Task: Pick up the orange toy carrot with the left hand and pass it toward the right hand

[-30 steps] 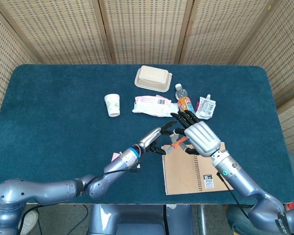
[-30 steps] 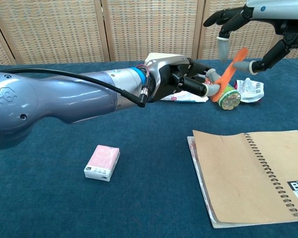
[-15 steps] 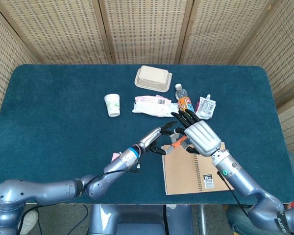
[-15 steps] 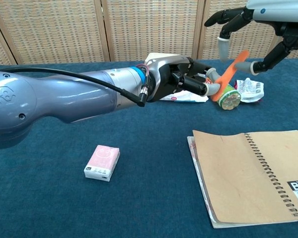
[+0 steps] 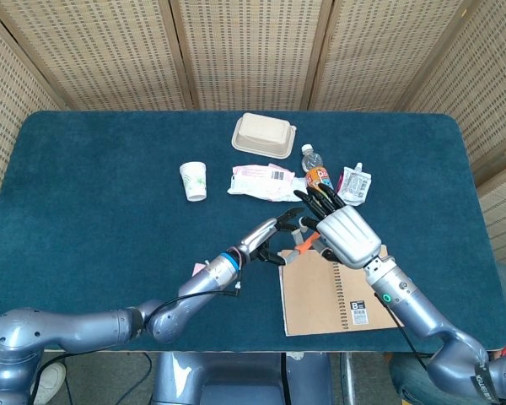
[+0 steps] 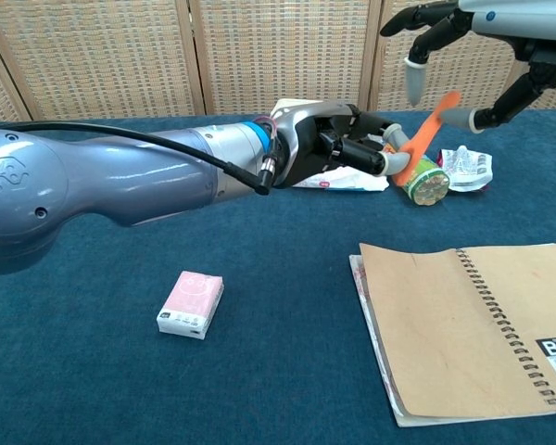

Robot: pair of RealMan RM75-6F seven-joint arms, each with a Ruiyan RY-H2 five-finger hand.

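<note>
The orange toy carrot (image 6: 424, 137) is held off the table, tilted with its upper end to the right. My left hand (image 6: 347, 148) pinches its lower end. My right hand (image 6: 482, 56) hovers over the upper end with fingers spread; its thumb tip sits at the carrot's top, and the fingers do not close on it. In the head view the carrot (image 5: 304, 244) shows as a short orange strip between the left hand (image 5: 274, 236) and the right hand (image 5: 346, 234), mostly hidden under the right palm.
A brown spiral notebook (image 6: 473, 324) lies below the hands and a pink packet (image 6: 191, 303) to its left. Behind the hands lie a small bottle (image 5: 318, 173), a pouch (image 5: 354, 184), a wrapper (image 5: 257, 180), a paper cup (image 5: 194, 180) and a beige tray (image 5: 264, 135).
The left hand has held the carrot still. The right hand has barely moved at the carrot's upper end, its fingers still spread.
</note>
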